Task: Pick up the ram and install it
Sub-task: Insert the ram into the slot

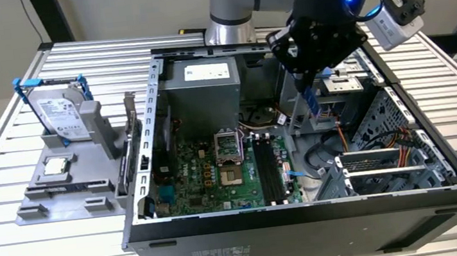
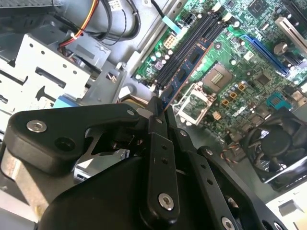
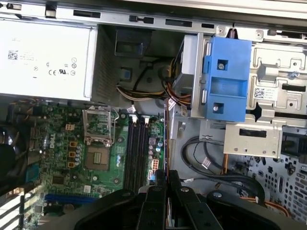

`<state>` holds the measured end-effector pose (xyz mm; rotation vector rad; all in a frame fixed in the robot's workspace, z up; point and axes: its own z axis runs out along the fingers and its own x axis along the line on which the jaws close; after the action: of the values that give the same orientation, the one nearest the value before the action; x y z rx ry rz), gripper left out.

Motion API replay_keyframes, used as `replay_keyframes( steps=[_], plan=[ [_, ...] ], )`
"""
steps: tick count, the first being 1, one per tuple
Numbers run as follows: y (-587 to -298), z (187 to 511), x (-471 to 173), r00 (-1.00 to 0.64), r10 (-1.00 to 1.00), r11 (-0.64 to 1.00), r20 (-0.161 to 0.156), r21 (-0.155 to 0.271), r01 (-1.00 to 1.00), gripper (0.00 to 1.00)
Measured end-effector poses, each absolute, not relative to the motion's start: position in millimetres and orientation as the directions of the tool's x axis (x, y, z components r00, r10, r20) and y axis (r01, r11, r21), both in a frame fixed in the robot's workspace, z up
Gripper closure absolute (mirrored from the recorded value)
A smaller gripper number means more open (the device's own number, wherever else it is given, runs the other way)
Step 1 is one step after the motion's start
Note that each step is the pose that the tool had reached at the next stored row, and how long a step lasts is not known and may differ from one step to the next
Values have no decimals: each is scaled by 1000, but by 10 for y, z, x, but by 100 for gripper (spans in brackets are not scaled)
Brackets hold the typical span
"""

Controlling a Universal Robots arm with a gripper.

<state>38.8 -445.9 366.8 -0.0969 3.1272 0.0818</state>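
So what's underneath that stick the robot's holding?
The motherboard with its long black memory slots lies below the ram. The gripper and ram hide the spot directly beneath.

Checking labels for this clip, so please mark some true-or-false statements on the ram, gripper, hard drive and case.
1. The gripper is shut on the ram. True.
2. The ram sits seated in a motherboard slot. False: it hangs from the gripper above the board, and the long black slots are bare.
3. The hard drive stands on the grey fixture outside the case, at the exterior view's left. True.
4. A side panel closes the case. False: it lies open, with the motherboard exposed.
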Motion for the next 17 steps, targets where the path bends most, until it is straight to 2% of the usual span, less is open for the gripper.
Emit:
replay_keyframes(
  steps=[17],
  plan=[
    [-4459, 3559, 388, -998, -60, 997, -13, 45, -61, 100]
  ],
)
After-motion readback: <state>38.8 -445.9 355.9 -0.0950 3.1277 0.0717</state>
